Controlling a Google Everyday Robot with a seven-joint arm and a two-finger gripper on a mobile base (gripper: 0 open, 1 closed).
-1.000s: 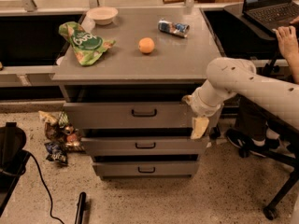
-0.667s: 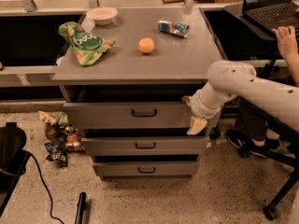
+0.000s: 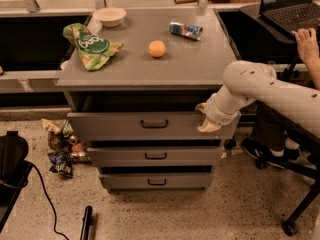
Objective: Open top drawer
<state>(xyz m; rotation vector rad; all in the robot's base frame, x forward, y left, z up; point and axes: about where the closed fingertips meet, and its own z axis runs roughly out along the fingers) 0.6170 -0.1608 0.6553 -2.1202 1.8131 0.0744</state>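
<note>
The top drawer (image 3: 115, 125) is the widest grey front under the cabinet top, with a small black bar handle (image 3: 154, 124) at its centre. It stands pulled out a little, with a dark gap above it. My gripper (image 3: 206, 122) is at the drawer's right end, at its upper edge, well to the right of the handle. My white arm (image 3: 270, 91) reaches in from the right.
On the cabinet top (image 3: 200, 66) lie a green chip bag (image 3: 91, 46), an orange (image 3: 157, 49), a can (image 3: 185, 29) and a white bowl (image 3: 109, 16). Two shorter drawers (image 3: 156, 156) sit below. Snack packets (image 3: 62, 146) lie on the floor left. A person (image 3: 307, 44) sits at right.
My gripper is at about the same height as before, at the upper right edge of the top drawer front. The drawer's opening looks much the same.
</note>
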